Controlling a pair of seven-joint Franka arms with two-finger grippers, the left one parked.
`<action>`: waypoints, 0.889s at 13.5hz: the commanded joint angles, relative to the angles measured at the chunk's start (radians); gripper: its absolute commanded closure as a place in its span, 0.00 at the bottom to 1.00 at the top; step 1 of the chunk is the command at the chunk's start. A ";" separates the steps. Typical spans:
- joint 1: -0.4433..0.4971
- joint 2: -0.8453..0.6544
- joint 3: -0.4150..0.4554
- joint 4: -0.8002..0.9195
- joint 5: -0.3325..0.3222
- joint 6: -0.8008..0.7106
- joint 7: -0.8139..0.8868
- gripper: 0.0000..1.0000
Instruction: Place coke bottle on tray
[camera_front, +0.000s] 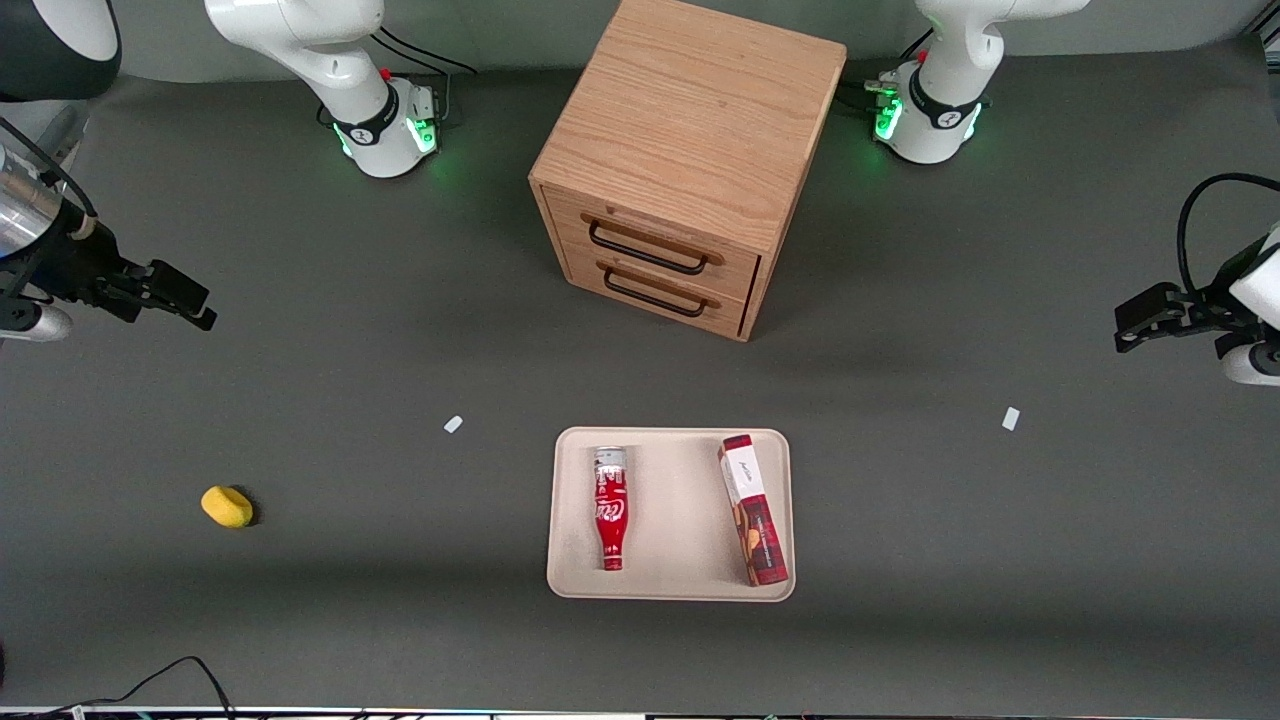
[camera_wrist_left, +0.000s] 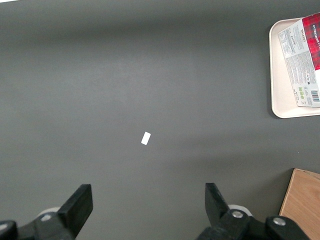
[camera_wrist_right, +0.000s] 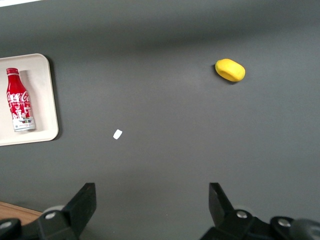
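Basically done, placement judged complete.
coke bottle (camera_front: 610, 508): lying flat on tray (camera_front: 672, 585), beside red box (camera_front: 753, 510).
tool (camera_front: 183, 299): fingers spread apart, empty, held well clear toward working arm's end.
advice: bottle left undisturbed.

— What carries it all?
— A dark grey matte bench (camera_front: 300, 620), filling almost the whole frame.
— Any furniture?
— One light wooden cabinet (camera_front: 690, 120) at the top middle, turned at an angle, with two drawers and dark bar handles.
— Markings?
— Two small white tape marks (camera_front: 453, 424) on the grey mid-frame, well apart.
— Light?
— Even, with soft shadows beside the cabinet. A black cable (camera_front: 170, 675) loops in at the bottom edge.
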 joint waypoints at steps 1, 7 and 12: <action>0.014 -0.008 -0.003 0.004 0.001 0.000 -0.030 0.00; 0.028 0.001 0.003 0.063 0.000 -0.112 -0.027 0.00; 0.034 0.009 0.009 0.061 -0.005 -0.112 -0.018 0.00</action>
